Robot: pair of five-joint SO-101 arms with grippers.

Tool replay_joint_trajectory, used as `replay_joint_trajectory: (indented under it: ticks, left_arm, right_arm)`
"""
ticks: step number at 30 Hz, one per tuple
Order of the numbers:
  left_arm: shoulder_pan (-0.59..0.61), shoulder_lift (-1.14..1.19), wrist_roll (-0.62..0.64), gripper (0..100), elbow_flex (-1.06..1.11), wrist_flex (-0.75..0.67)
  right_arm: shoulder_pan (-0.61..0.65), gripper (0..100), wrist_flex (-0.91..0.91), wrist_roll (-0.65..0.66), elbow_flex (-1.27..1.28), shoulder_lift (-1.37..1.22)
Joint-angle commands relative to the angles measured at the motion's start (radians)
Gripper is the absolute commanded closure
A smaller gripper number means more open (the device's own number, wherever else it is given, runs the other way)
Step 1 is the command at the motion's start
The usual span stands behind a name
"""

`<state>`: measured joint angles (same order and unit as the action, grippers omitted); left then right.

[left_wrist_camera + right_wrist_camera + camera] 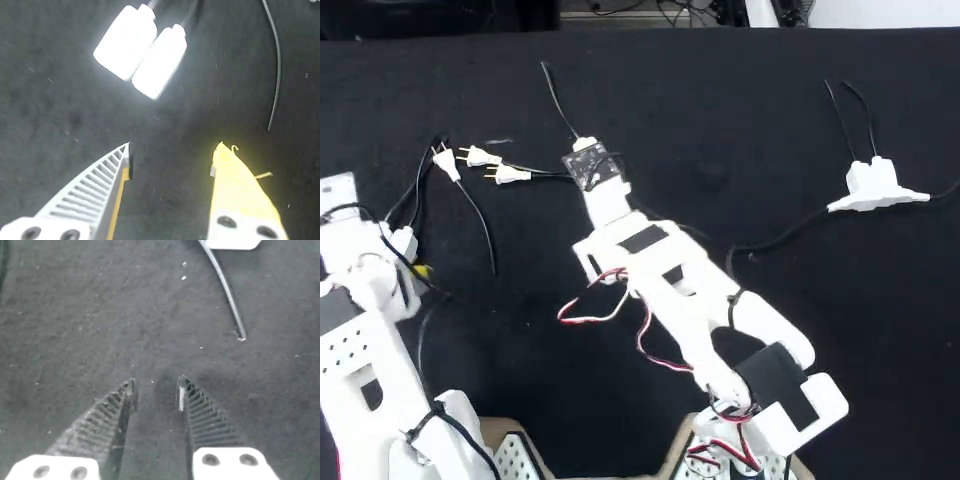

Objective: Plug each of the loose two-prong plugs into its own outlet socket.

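**Loose plugs and empty jaws on the desk**

White two-prong plugs (pixel 480 157) lay at the far left of the black desk (pixel 720 100), well apart from the outlet block (pixel 873 187) at the right. The left jaws gaped wide and the right jaws were parted narrowly. Both held nothing.

A black-covered counter (pixel 720 110) carries three white two-prong plugs (pixel 480 157) clustered together, thin black cords (pixel 556 98) lying loose, and a white outlet socket block (pixel 873 186) well apart from the plugs.

1. Right arm (pixel 685 295): white shell, black bands (pixel 775 375), red and white wires (pixel 642 335).
2. Left gripper (pixel 172 150): one yellow finger (pixel 237 190), one grey ribbed finger (pixel 95 185).
3. Right gripper (pixel 155 385): dark ribbed fingers (pixel 205 415), white screwed bases (pixel 227 462).
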<state>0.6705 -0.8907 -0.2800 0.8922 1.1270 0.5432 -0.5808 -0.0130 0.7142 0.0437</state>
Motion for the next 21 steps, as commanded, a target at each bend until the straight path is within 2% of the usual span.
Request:
replay_joint_trajectory:
  ticks: [1, 5, 10, 14, 21]
  left_arm:
    - [0.015, 0.003, -0.009, 73, -0.094, 0.005]
    - [0.01, 0.005, -0.011, 73, -0.082, -0.072]
    - [0.012, 0.005, -0.008, 73, 0.018, -0.218]
    - [0.005, 0.005, -0.002, 73, 0.079, -0.236]
    - [0.008, 0.029, -0.032, 73, 0.104, -0.42]
  right_arm:
    - [0.017, 87.4, 0.014, 0.012, 0.025, 0.101]
    - [0.023, 87.4, 0.034, 0.012, 0.113, 0.223]
    - [0.066, 87.4, 0.19, 0.012, 0.271, 0.328]
    - [0.066, 87.4, 0.255, 0.012, 0.305, 0.328]
    - [0.064, 87.4, 0.256, 0.012, 0.275, 0.265]
